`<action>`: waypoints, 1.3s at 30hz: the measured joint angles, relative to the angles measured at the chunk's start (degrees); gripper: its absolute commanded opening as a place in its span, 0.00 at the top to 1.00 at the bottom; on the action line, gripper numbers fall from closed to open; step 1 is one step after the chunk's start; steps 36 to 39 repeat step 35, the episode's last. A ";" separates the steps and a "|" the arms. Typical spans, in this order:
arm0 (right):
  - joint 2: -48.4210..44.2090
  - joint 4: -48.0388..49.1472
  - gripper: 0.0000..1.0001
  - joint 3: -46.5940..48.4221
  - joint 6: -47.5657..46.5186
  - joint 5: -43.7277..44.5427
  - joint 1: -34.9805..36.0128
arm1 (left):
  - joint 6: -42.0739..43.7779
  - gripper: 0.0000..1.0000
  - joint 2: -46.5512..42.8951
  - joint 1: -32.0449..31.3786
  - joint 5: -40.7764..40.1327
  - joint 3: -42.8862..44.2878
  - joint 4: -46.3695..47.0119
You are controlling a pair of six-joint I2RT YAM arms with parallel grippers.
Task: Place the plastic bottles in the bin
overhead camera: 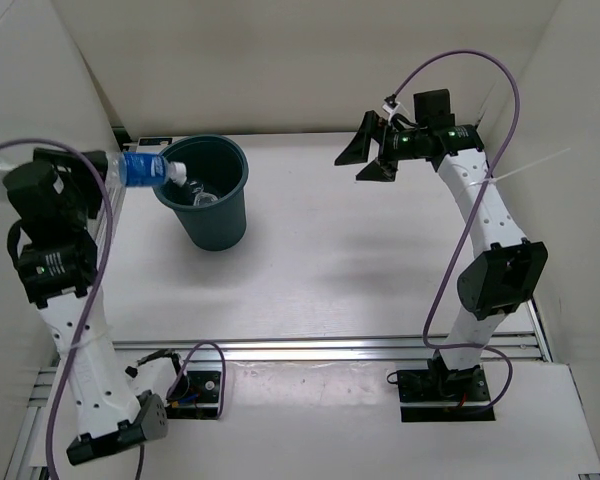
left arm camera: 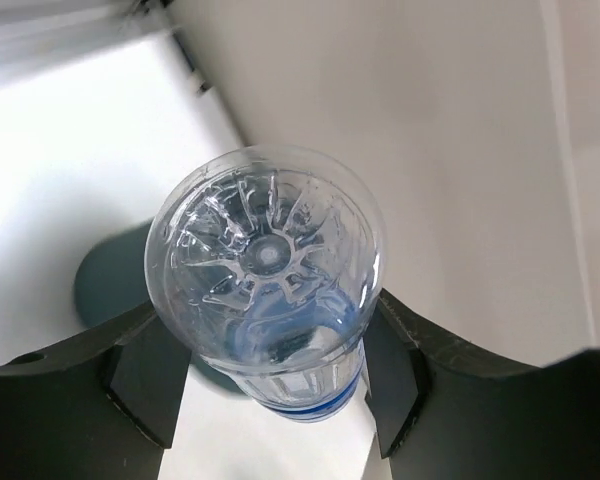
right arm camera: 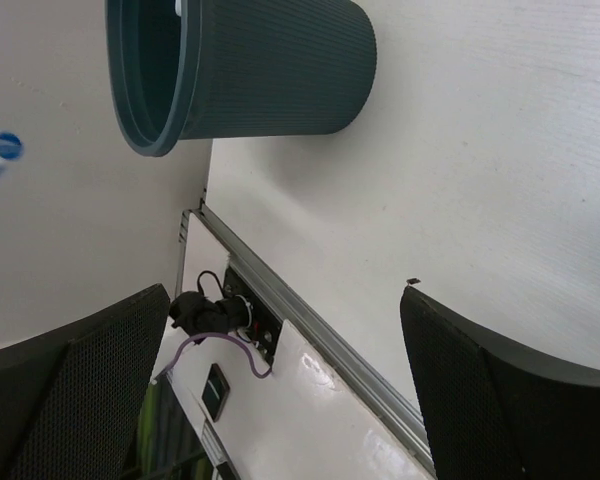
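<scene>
- Top view: the left claw (overhead camera: 108, 172) was clenched on the base end of the blue-labelled bottle (overhead camera: 140, 168). It held the bottle almost level, with the neck end poking over the near-left rim of the bin (overhead camera: 220, 225). My guess is that it was held this way so the bottle would tip in neck-first once let go.
- Top view: clear bottles (overhead camera: 198, 193) lay at the bottom of the bin; I could not be sure how many.
- Top view: the right claw (overhead camera: 366, 158) hung released and empty above the far right of the surface (overhead camera: 360, 260). It was well apart from the bin and blocked nothing.
- Top view: the bin stood close to the left wall (overhead camera: 40, 60), leaving the left arm little room on that side. A purple cable (overhead camera: 90, 290) looped beside that arm but was clear of the bottle.
- Left wrist view: the ribbed bottom of the bottle faced the camera, with a finger pressed against each side. A dark patch of the bin showed beyond and below it. Most of the body did not look to be over the opening yet, so dropping it now could catch the rim.
- Right wrist view: both fingers were spread wide with nothing between them. The bin stood upright on bare surface, and the bottle's neck end showed at the frame edge near the rim. No loose bottles could be seen on the surface.
</scene>
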 measured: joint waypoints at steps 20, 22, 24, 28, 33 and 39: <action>1.20 0.59 0.00 2.34 1.22 -1.68 -0.83 | 14.82 0.00 24.39 -22.14 -15.47 10.14 4.50; 0.94 0.61 0.00 2.25 1.27 -1.22 -1.09 | 14.99 0.00 15.91 -21.99 -21.40 2.67 4.61; 0.72 0.59 0.00 2.21 1.44 -0.42 -1.20 | 14.78 0.00 5.42 -20.65 -26.73 -6.88 5.60; 0.46 0.57 0.00 2.14 1.57 0.52 -1.62 | 13.86 0.00 -11.76 -18.45 -31.87 -25.05 4.57; 0.46 0.48 0.00 1.95 1.60 0.76 -2.56 | 10.16 0.00 -21.03 -18.45 -34.25 -40.24 -0.81; 0.46 -0.04 0.00 1.92 1.53 1.38 -2.69 | 9.51 0.00 -22.40 -18.45 -36.20 -42.36 -2.49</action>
